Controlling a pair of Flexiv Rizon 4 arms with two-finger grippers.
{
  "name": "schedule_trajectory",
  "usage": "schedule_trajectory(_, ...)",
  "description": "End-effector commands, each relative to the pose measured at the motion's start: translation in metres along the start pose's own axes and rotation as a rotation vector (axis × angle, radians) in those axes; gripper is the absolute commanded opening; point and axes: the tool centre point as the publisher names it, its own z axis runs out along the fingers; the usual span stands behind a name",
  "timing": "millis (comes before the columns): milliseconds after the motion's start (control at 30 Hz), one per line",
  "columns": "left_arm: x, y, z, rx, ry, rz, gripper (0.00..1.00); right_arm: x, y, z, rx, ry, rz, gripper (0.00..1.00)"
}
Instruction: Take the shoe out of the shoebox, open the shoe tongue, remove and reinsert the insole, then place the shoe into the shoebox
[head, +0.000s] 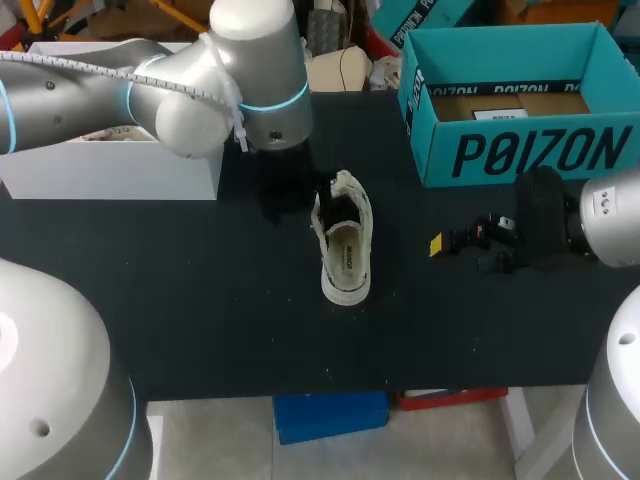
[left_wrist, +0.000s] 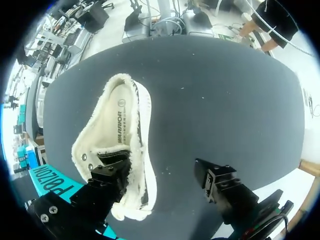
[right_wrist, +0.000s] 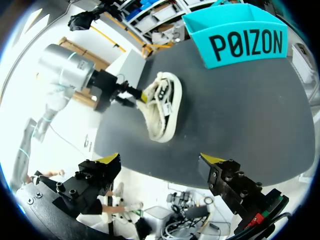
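From above, the shoe (head: 343, 240) lies mid-table (head: 200, 300). The shoebox (head: 520, 150) is at its two o'clock and my right gripper (head: 440, 243) at its three. At the left wrist, my left gripper (left_wrist: 165, 187) gapes wide and grips nothing, with one finger (left_wrist: 107, 180) against the shoe's opening. At the right wrist, my fingers are spread wide and empty, and the shoe lies ahead.

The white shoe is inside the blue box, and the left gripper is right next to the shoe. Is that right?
Not quite. The shoe is not inside the blue box. It lies on the black table, out in front of the box, as the head view shows. The left gripper is right next to the shoe, as you said.
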Motion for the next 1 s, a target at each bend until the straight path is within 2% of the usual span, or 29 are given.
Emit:
schedule_trajectory(33,-0.014,0.008,0.022,0.019,0.024,0.002,0.74,0.000,0.000,0.000,0.001,-0.001,0.000,1.00)
schedule_trajectory(200,-0.020,0.005,0.037,0.041,0.034,0.013,0.72,0.000,0.000,0.000,0.001,-0.001,0.000,1.00)
schedule_trajectory(267,-0.023,0.005,0.041,0.047,0.036,0.014,0.64,0.000,0.000,0.000,0.001,-0.001,0.000,1.00)
schedule_trajectory(333,-0.025,0.005,0.045,0.030,0.046,0.029,0.49,0.000,0.000,0.000,0.001,-0.001,0.000,1.00)
schedule_trajectory(400,-0.026,0.007,0.049,0.006,0.055,0.031,0.40,0.000,0.000,0.000,0.001,-0.001,0.000,1.00)
schedule_trajectory(433,-0.027,0.008,0.050,-0.002,0.056,0.032,0.32,0.000,0.000,0.000,0.001,-0.001,0.000,1.00)
schedule_trajectory(500,-0.028,0.009,0.050,-0.017,0.067,0.045,0.00,0.000,0.000,0.000,0.001,-0.001,0.000,1.00)
schedule_trajectory(633,-0.028,0.011,0.052,-0.042,0.084,0.087,0.00,0.000,0.000,0.000,0.001,-0.001,0.000,1.00)
schedule_trajectory(767,-0.029,0.012,0.039,-0.040,0.072,0.098,0.00,0.000,0.000,0.000,0.001,-0.001,0.000,1.00)
schedule_trajectory(867,-0.031,0.014,0.021,-0.028,0.051,0.121,0.00,0.000,0.000,0.000,0.001,-0.001,0.000,1.00)
schedule_trajectory(1000,-0.038,0.016,-0.014,-0.031,0.017,0.151,0.00,0.000,0.000,0.000,0.001,-0.001,0.000,1.00)
